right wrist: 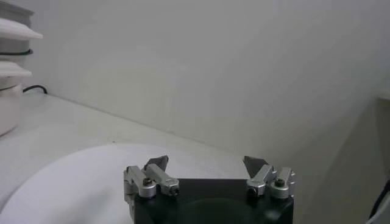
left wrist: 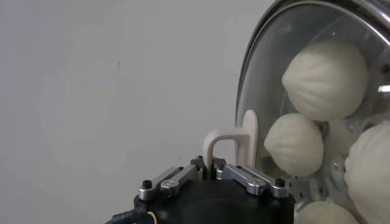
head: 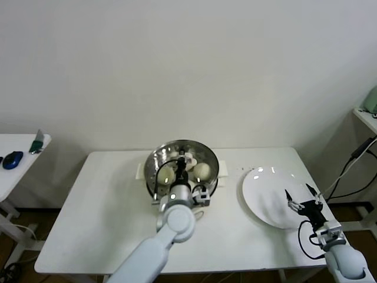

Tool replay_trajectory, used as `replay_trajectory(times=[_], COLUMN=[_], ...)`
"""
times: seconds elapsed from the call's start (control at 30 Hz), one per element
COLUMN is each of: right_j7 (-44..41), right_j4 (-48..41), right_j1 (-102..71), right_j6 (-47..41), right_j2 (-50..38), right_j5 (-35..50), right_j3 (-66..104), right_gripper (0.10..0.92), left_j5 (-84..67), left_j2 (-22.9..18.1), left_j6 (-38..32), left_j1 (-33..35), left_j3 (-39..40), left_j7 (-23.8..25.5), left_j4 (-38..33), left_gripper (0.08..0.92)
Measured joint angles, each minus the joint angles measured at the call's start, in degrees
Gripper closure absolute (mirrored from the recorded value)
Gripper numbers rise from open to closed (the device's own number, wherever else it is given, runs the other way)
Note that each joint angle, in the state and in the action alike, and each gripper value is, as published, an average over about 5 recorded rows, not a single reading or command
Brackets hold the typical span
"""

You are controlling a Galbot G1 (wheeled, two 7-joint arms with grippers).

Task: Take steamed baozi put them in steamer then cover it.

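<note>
You're on the covering step: your left gripper (left wrist: 213, 173) has its jaws pinched on the glass cover's handle (left wrist: 234, 143), lying flat on the steamer (head: 182, 168) near the tabletop's far edge, four baozi (left wrist: 326, 79) inside. Next, let go. Right gripper (head: 303, 197) idles wide open and empty over the white plate (head: 265, 200) at the right edge.

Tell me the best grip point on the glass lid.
Grip the cover by its cream handle, the one raised part on the smooth glass dome. Come square onto its bar from the outer face, fingers on either side. The left tool already holds it there, lid flat over the baozi.
</note>
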Motion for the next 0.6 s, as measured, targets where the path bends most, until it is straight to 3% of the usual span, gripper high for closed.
replay_trajectory(times=[0.6], right_j7=[0.0], right_j4=[0.8], right_j1=[-0.1], right_j6=[-1.3], right_j2=[0.3], right_j5=[0.1], right_j3=[0.0], right_gripper=[0.203], left_j5=[-5.3], left_j2=[3.4], left_j6=[0.0], left_j1=[2.6], left_j3=[-1.5], left_j7=[-1.2], left_j4=[-6.2], left_gripper=[0.332])
